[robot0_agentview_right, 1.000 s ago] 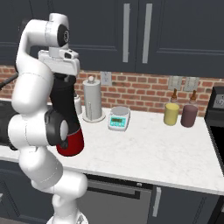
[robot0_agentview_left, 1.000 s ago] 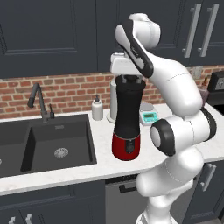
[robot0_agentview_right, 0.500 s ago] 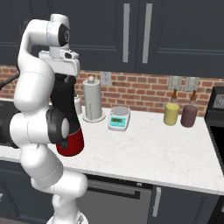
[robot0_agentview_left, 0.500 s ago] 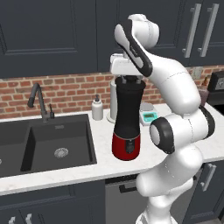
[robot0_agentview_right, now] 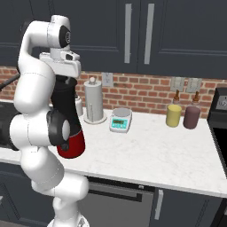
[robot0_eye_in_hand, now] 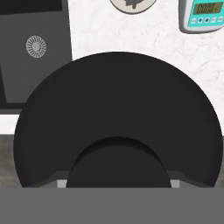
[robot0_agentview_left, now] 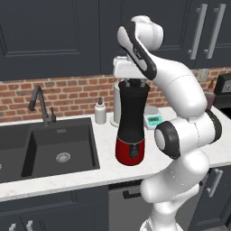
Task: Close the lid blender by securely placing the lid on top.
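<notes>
The blender (robot0_agentview_left: 131,122) stands on the counter by the sink, a tall black jar on a glossy red base (robot0_agentview_left: 131,152); in the right base view the blender (robot0_agentview_right: 66,108) is partly behind my arm. My gripper (robot0_agentview_left: 134,83) sits directly on the jar's mouth, pointing straight down. In the hand view the round black lid (robot0_eye_in_hand: 116,109) spreads wide just below the hand, with its raised knob (robot0_eye_in_hand: 118,164) at the bottom between the fingers. The lid lies level over the jar mouth. The gripper (robot0_agentview_right: 62,80) is shut on the lid's knob.
A black sink (robot0_agentview_left: 58,151) with a faucet (robot0_agentview_left: 38,103) lies left of the blender. A white soap bottle (robot0_agentview_left: 100,111), a paper-towel roll (robot0_agentview_right: 93,99) and a teal scale (robot0_agentview_right: 121,119) stand behind it. Yellow and purple jars (robot0_agentview_right: 174,115) sit far right.
</notes>
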Controlling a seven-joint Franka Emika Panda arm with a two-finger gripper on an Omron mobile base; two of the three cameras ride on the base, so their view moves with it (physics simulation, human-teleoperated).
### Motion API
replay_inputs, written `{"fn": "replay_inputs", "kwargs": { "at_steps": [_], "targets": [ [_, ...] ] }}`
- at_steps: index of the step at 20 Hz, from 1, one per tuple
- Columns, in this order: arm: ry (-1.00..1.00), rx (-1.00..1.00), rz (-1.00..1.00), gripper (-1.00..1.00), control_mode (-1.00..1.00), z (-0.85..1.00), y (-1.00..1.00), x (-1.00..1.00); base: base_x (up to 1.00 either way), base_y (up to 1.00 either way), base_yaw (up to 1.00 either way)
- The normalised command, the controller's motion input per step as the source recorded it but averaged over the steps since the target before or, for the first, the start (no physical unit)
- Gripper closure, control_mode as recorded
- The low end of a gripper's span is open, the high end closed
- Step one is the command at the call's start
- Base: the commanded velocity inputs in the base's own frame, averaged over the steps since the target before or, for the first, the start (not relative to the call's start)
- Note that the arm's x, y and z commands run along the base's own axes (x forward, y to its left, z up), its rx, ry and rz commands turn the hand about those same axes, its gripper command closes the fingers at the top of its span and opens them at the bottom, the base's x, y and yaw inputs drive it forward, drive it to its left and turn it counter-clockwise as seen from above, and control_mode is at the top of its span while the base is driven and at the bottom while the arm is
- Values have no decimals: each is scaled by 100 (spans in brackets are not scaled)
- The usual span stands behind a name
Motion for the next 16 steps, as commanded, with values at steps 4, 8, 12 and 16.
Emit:
{"fn": "replay_inputs", "kwargs": {
  "at_steps": [4, 8, 12, 16],
  "targets": [
    [0, -2, 0, 100, -100, -19, 0, 0, 0, 0, 0],
    [0, -4, 0, 100, -100, -21, 0, -4, 0, 0, 0],
    [0, -5, 0, 100, -100, -29, 0, -1, 0, 0, 0],
    [0, -3, 0, 100, -100, -30, 0, 0, 0, 0, 0]
  ]
}}
